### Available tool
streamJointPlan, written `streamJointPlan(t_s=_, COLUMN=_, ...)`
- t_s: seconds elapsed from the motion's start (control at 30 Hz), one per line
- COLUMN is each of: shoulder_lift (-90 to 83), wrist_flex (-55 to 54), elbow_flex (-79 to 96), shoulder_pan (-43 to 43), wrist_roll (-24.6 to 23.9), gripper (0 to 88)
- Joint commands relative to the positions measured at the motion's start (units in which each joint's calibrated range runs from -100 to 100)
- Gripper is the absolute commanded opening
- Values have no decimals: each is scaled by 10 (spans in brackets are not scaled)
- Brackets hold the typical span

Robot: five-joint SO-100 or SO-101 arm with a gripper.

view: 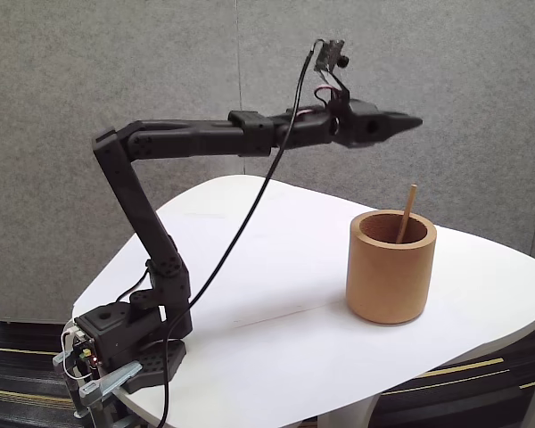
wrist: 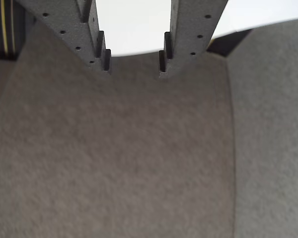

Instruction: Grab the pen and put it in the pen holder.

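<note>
One thin wooden pen [view: 406, 214] leans inside one round, thick-walled brown cup [view: 390, 267] near the white table's [view: 267, 294] right edge. One black gripper [wrist: 134, 67] (holding nothing) hangs nearly shut, high above.

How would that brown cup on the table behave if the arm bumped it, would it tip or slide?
The pen holder looks thick-walled and squat with a broad flat base, so it would probably slide rather than tip. The white table looks smooth, which may let it slide easily. The pen leans loosely inside and would likely rattle or shift.
</note>
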Motion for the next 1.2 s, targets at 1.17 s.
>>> streamJointPlan(t_s=1.17, shoulder_lift=-711, wrist_flex=815, elbow_flex=459, shoulder_pan=-136, wrist_roll=-474, gripper=128)
